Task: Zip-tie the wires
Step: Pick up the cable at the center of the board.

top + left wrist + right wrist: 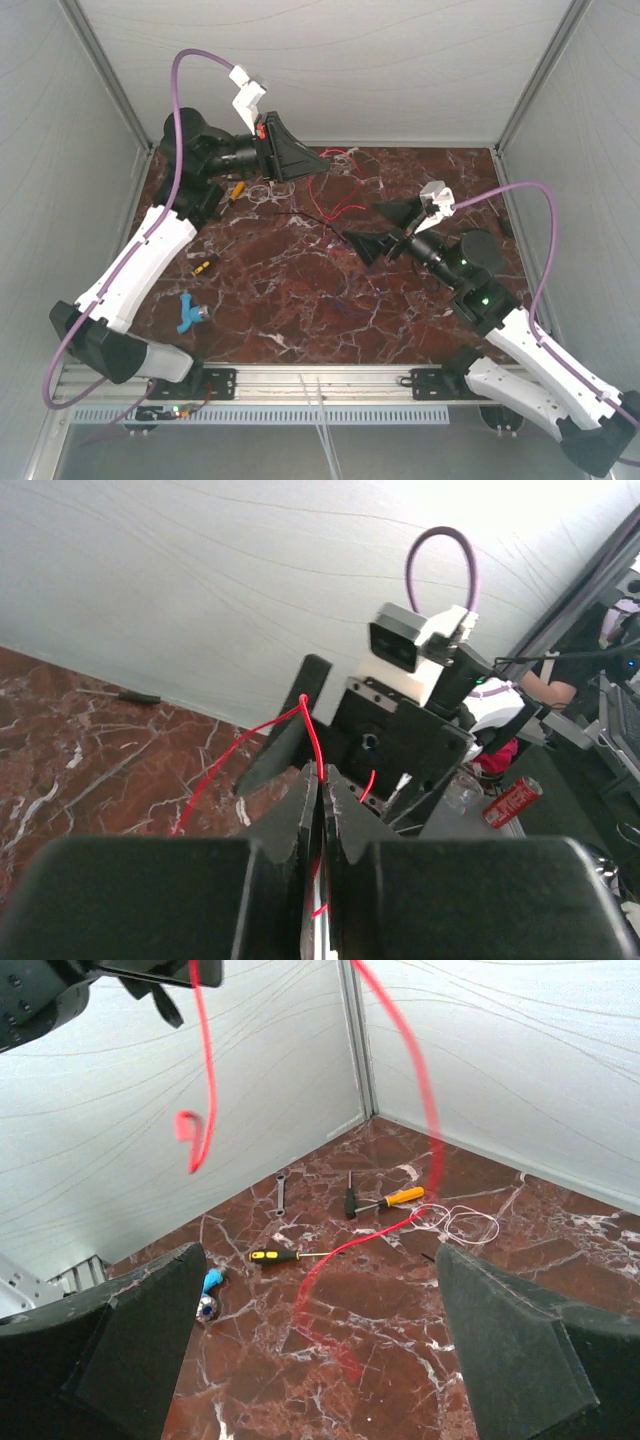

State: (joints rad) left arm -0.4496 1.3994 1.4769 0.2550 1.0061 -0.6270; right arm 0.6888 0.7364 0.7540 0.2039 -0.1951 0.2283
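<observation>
The wires are a thin red strand (335, 205) and a small white loop (265, 192) lying on the marble at the back. My left gripper (318, 166) hangs raised near the back wall, shut on the red wire (312, 730), which runs up out of its closed jaws (322, 776). From there the red wire (425, 1090) hangs down to the table and curls across it. My right gripper (362, 223) stands open just right of the wires, nothing between its fingers (150, 1310). The white loops (470, 1225) lie beyond its right finger.
An orange-handled hammer (385, 1200), a yellow-and-black screwdriver (275, 1255) and a small wrench (281, 1192) lie at the table's left. A blue-handled piece (190, 315) sits near the front left. A thin black strip (300, 215) lies by the white loop. Grey walls enclose three sides.
</observation>
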